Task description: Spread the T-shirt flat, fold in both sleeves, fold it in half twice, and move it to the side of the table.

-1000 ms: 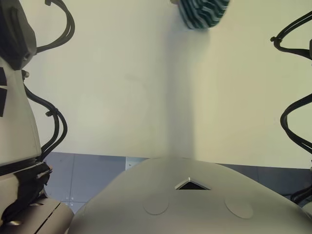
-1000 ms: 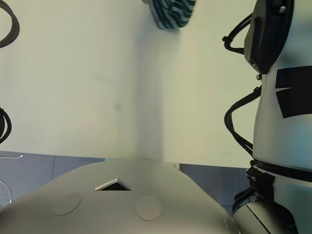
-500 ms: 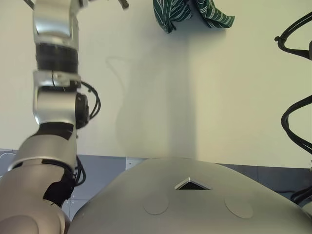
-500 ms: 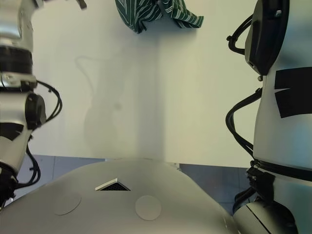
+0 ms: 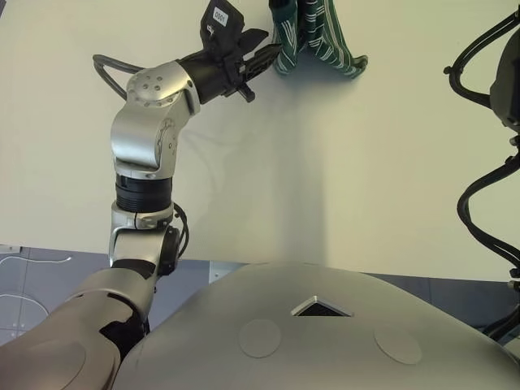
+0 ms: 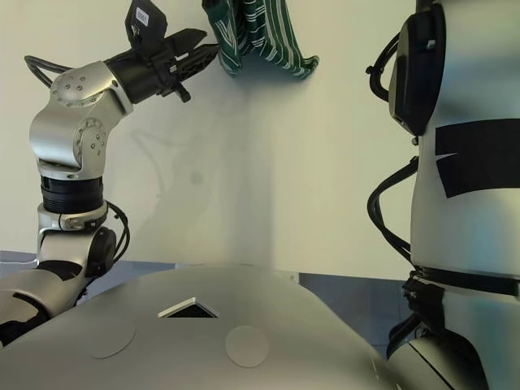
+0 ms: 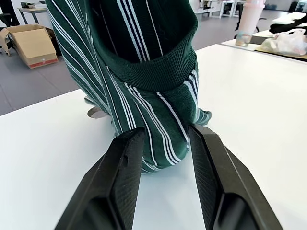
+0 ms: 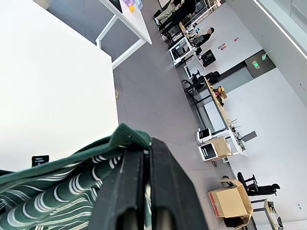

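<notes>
Where shirt [image 5: 318,39] hangs bunched at 12 o'clock of the head view, its lowest fold touches table [image 5: 382,171]. Right gripper [image 8: 143,160] is pressed together on an upper edge of the cloth. Left gripper [image 7: 165,135] sits at shirt's 9 o'clock, fingers [image 7: 125,163] spread, one either side of the low fold.

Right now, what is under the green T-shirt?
White table; the T-shirt touches it, low folds between the open fingers of the left gripper. The spot beneath those folds is covered.
</notes>
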Robot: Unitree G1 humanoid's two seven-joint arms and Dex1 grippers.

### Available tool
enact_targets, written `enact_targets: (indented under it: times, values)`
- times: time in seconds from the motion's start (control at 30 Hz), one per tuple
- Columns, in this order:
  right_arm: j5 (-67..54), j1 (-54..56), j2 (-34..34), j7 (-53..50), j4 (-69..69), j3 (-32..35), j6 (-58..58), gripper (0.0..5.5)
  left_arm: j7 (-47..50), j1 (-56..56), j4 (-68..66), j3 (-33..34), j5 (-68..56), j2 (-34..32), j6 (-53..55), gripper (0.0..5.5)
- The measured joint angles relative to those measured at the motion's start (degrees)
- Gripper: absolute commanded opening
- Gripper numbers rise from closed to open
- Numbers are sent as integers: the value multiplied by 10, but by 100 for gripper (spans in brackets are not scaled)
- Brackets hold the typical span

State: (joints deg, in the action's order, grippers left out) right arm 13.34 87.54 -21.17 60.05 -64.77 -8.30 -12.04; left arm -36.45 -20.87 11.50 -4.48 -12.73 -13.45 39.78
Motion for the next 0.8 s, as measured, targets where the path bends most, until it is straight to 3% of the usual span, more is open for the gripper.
enact_targets:
  times: [0.17,0.47,0.57,0.67,0.73,0.8]
  values:
    - [-3,-7,12,10,15,-2,6,0,38,6,-7,-6,-13,36,0,167]
    - [-16,-21,15,13,29,-7,8,0,75,-2,-94,7,-24,59,-44,2]
    - [-17,-22,15,9,29,-8,8,0,77,-5,-108,20,-26,57,-61,2]
    - [-14,-23,8,-14,17,-10,5,0,48,-64,-159,36,-14,-9,-106,2]
    - [8,-23,-11,-58,-19,-20,-1,0,9,-172,-272,42,24,-95,-159,2]
    - [28,-23,-20,-104,-45,-28,-5,0,-9,-281,-401,40,55,-136,-219,2]
